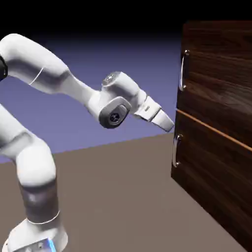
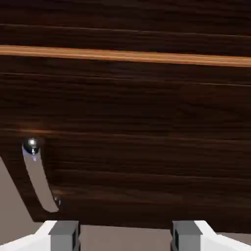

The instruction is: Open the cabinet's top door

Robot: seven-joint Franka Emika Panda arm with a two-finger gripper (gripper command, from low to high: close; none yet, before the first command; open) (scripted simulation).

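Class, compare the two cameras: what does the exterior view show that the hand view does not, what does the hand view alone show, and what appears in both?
Only the exterior view shows the white arm and the top door with its silver handle.

Only the hand view shows both grey fingertips standing well apart with nothing between them.

Both show the cabinet in dark wood grain, the light seam between its doors, the lower handle, the table, and the gripper, open and short of the doors.

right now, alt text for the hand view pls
Dark wood-grain cabinet front fills the view, a thin light seam across the top and a silver handle lower left. The open gripper holds nothing.
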